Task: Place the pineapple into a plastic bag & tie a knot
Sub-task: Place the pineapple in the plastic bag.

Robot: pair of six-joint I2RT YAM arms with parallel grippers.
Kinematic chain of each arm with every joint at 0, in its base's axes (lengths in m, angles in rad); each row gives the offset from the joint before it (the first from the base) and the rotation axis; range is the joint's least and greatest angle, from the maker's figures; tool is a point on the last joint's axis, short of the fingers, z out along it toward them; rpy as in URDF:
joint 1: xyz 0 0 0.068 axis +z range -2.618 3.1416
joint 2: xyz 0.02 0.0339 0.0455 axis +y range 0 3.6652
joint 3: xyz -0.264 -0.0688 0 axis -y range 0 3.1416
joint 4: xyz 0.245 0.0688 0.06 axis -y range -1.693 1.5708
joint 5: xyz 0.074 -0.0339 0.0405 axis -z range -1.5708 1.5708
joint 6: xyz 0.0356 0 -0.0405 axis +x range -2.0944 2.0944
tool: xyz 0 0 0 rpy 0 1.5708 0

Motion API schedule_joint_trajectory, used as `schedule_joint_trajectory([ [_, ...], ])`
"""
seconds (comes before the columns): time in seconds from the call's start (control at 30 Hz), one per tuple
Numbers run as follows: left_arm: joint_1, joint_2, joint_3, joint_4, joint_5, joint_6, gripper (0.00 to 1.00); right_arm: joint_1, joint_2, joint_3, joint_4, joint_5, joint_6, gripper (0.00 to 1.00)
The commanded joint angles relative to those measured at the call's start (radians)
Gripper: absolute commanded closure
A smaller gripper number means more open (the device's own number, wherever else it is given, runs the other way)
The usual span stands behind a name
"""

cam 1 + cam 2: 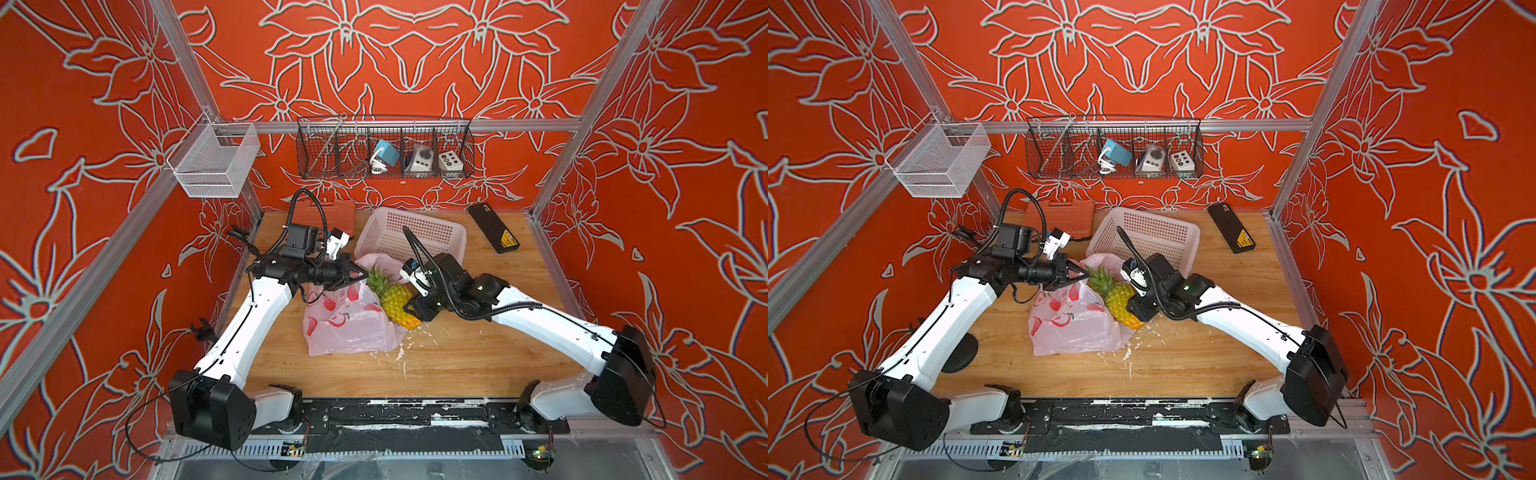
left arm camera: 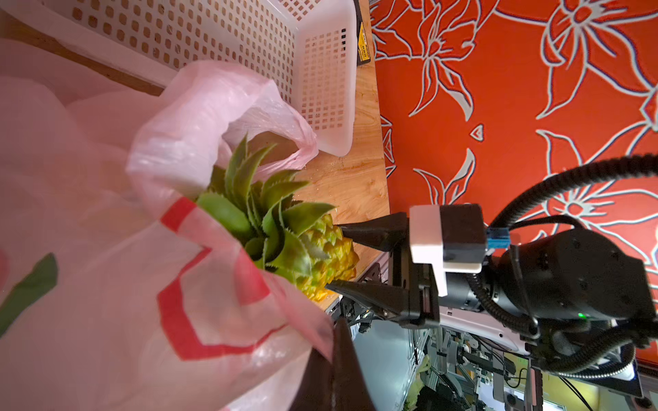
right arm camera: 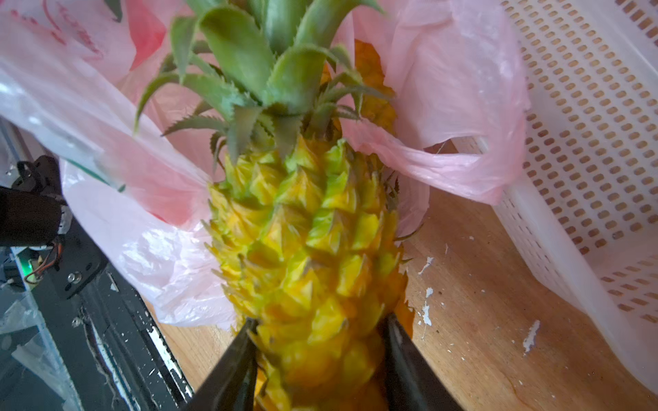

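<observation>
- Our right hand (image 3: 317,359) has its two dark fingers (image 3: 235,363) set against opposite sides of the pineapple (image 3: 306,242) at its lower body, jaws about halfway apart and gripping the fruit.
- Out from that hand, the pineapple is held tilted above the wooden surface (image 1: 457,357), its green crown pointing away from the hand into the mouth of the plastic bag (image 1: 349,324); only the crown is within the pink film, the yellow body is still outside.
- Our left hand (image 1: 360,275) sits just beyond the crown, opposite the right hand, jaws closed on the bag's rim; in the left wrist view the pink edge (image 2: 313,331) runs into the dark fingertip (image 2: 341,359).
- The bag is held up by its rim beside the fruit, handles loose, no knot tied.
- Behind both hands a white perforated basket (image 1: 415,232) sits upright, touching the bag's loose handle; we see nothing in it.
- Farther back, a black wire basket (image 1: 384,147) on the wall holds a blue item and small white boxes; a white mesh basket (image 1: 214,160) hangs beyond the left hand.
</observation>
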Motion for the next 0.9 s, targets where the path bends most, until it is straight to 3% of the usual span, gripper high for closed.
schedule_joint_trajectory([
  [0.0,-0.015,0.013,0.004,0.014,0.015,-0.001,1.0,0.02,-0.014,0.044,-0.022,-0.112,-0.078,1.0],
  [0.2,-0.016,0.024,0.006,-0.021,-0.059,0.034,1.0,0.048,0.002,0.097,-0.132,-0.135,-0.119,1.0],
  [0.33,-0.016,0.029,0.002,-0.058,-0.121,0.057,1.0,0.051,-0.057,0.055,-0.135,0.044,-0.059,1.0],
  [0.57,-0.016,-0.011,-0.041,-0.034,-0.12,0.046,1.0,0.037,-0.16,0.011,-0.128,0.205,0.043,1.0],
  [0.67,-0.016,-0.026,-0.055,-0.019,-0.064,0.043,1.0,0.006,-0.167,0.019,-0.07,0.16,0.079,1.0],
  [0.87,-0.022,-0.06,-0.071,-0.006,-0.021,0.033,1.0,0.006,0.002,0.138,0.04,-0.024,0.204,1.0],
])
